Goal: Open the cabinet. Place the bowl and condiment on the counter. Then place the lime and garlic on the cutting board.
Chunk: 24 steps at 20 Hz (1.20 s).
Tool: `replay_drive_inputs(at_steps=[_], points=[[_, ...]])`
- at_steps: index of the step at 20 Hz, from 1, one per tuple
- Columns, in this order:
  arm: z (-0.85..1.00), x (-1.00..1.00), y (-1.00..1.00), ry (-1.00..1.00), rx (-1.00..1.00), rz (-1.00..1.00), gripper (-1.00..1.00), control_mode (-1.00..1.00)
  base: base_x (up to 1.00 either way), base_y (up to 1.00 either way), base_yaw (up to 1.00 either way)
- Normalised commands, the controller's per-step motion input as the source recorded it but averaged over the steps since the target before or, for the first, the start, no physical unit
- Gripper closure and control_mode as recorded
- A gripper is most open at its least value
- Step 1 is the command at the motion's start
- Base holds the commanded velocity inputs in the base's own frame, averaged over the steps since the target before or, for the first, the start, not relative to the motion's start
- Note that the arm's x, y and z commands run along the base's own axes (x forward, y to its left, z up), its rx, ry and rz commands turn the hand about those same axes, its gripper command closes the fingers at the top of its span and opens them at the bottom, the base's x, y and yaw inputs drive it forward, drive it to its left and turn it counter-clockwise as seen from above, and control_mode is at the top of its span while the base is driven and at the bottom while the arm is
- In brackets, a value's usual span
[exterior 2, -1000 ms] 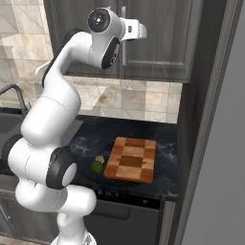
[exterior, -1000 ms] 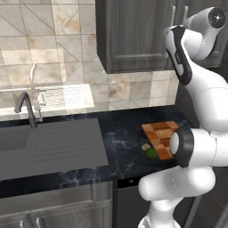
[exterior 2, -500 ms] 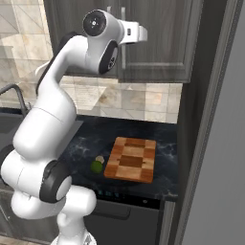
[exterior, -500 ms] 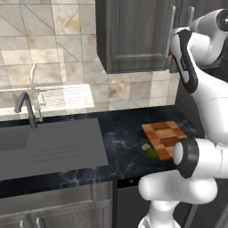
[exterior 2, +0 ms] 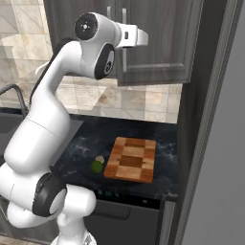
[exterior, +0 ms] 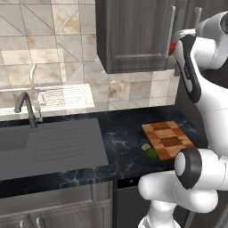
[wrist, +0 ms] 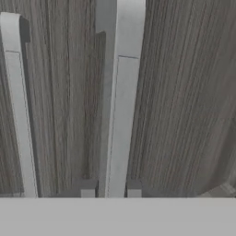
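Observation:
The dark grey cabinet hangs over the counter and its right door is open a crack. My gripper is shut on the silver bar handle of the right door, with a fingertip on either side of the bar. A thin red sliver shows at the door edge; I cannot tell if it is the bowl. The condiment is hidden. The lime and garlic lie on the counter, touching the left edge of the cutting board.
A grey sink and drainboard with a faucet fill the counter's left part. A tall dark panel stands right of the board. The second bar handle runs parallel, left of the gripped one in the hand view.
My arm's upper links have drawn back a little from the cabinet. The hand stays at the handle, and the right door has opened a crack; the lime, garlic and board have not moved.

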Motion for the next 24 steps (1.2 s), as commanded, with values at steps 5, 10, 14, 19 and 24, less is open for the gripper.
replay_drive_inputs(at_steps=[5, 10, 14, 19, 24], points=[[0.0, -0.54, -0.32, -0.03, 0.03, -0.05, 1.0, -1.0, 0.0, 0.0, 0.0], [0.0, -0.55, -0.41, -0.02, 0.06, -0.02, 1.0, -1.0, 0.0, 0.0, 0.0], [0.0, -0.45, -0.55, 0.0, 0.03, 0.0, 1.0, -1.0, 0.0, 0.0, 0.0], [-0.01, -0.41, -0.61, 0.0, 0.03, 0.0, 1.0, -1.0, 0.0, 0.0, 0.0], [-0.03, -0.23, -0.44, 0.0, 0.04, 0.0, 1.0, -1.0, 0.0, 0.0, 0.0]])
